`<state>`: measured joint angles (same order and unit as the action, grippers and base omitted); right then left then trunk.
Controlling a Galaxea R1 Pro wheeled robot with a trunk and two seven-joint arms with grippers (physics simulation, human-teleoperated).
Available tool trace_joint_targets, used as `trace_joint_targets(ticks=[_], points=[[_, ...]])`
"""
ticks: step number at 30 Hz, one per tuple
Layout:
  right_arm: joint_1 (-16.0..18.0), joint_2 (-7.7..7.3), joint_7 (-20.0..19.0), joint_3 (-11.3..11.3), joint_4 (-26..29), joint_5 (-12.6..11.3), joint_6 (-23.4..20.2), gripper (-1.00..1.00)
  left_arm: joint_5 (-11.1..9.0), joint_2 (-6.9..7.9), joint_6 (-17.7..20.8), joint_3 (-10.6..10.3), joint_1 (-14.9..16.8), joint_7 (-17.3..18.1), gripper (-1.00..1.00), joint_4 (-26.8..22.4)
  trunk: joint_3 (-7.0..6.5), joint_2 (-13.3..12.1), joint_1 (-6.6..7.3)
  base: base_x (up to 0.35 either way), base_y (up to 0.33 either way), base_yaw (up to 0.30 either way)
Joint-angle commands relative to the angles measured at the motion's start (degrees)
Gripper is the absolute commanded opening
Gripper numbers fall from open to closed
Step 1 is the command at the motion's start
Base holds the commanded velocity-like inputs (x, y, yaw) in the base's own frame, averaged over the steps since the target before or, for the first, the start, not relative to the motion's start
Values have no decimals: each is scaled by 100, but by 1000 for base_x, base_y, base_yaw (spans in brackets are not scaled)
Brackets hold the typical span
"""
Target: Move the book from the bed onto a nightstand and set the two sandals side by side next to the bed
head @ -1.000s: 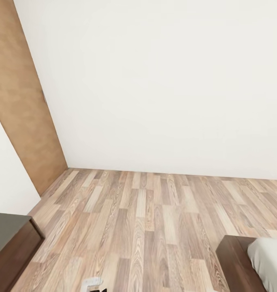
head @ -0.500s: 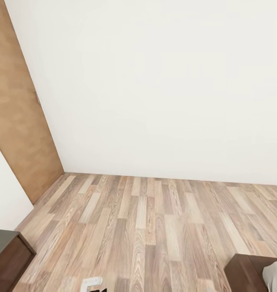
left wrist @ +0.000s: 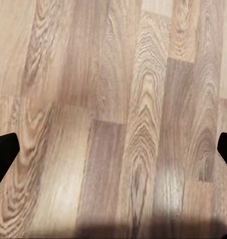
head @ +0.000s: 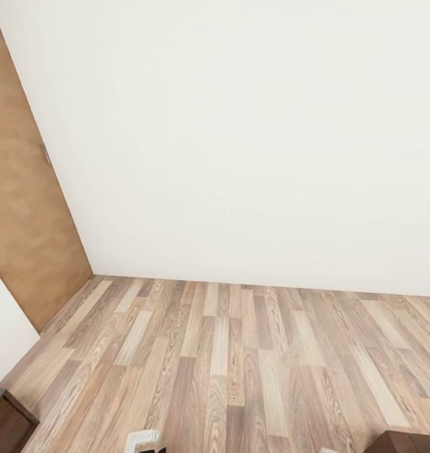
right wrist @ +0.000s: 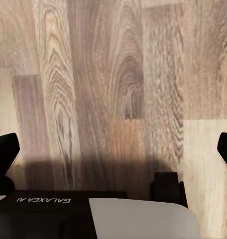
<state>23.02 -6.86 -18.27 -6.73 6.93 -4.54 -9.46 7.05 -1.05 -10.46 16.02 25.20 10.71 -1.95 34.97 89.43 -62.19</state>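
Note:
The book and the sandals are out of view. A sliver of the bed's dark brown frame (head: pixel 408 444) peeks in at the head view's lower right corner. At the lower left, a dark brown corner of a nightstand (head: pixel 4 420) shows. My left gripper (left wrist: pixel 113 157) hangs open over bare wood-plank floor, its black fingertips (left wrist: pixel 4 155) far apart at the picture's sides. My right gripper (right wrist: pixel 113 154) is open too, above the floor, with nothing between its fingers (right wrist: pixel 5 152).
A white wall (head: pixel 253 138) stands ahead, with a brown door (head: pixel 23 233) at the left. Wood-plank floor (head: pixel 240 365) stretches between the furniture corners. My own base with a "GALAXEA AI" label (right wrist: pixel 68 211) lies under the right gripper.
The head view has shifted: wall and floor slid down in the picture, the pale mattress left the view, and the bed frame and nightstand shrank to corners. The camera moved, not the things.

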Motion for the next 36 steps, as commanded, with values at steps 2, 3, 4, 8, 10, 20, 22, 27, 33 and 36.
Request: trace_joint_targets(ticks=[2,3,4,8,10,20,22,27,33,36], points=[[1,0,-18,-30,10,-47,-48,100,60,0,-18,50,3,10,100,2,5,2,-3,332,0,0],[1,0,-18,-30,10,-47,-48,100,60,0,-18,52,3,10,100,2,5,2,-3,332,0,0],[1,0,-18,-30,10,-47,-48,100,60,0,-18,51,3,10,100,2,5,2,-3,332,0,0],[1,-2,-21,-30,10,-47,-47,100,60,0,-18,50,3,10,100,2,5,2,-3,332,0,0],[1,-1,-23,-30,10,-47,-47,100,60,0,-18,55,3,10,100,2,5,2,-3,332,0,0],[1,0,-22,-30,10,-47,-47,100,60,6,-17,64,3,10,100,2,5,2,-3,332,0,0],[1,-1,-20,-30,10,-47,-47,100,60,8,-15,66,3,10,100,2,5,2,-3,332,0,0],[1,-1,-19,-30,10,-47,-47,100,60,8,-10,67,3,10,100,2,5,2,-3,293,0,0],[1,0,-18,-30,10,-47,-50,100,60,8,-12,67,3,10,100,2,6,2,-3,60,0,-6],[1,0,-18,-30,10,-43,-48,100,60,9,-11,64,3,10,100,2,13,2,-3,8,0,-137]])
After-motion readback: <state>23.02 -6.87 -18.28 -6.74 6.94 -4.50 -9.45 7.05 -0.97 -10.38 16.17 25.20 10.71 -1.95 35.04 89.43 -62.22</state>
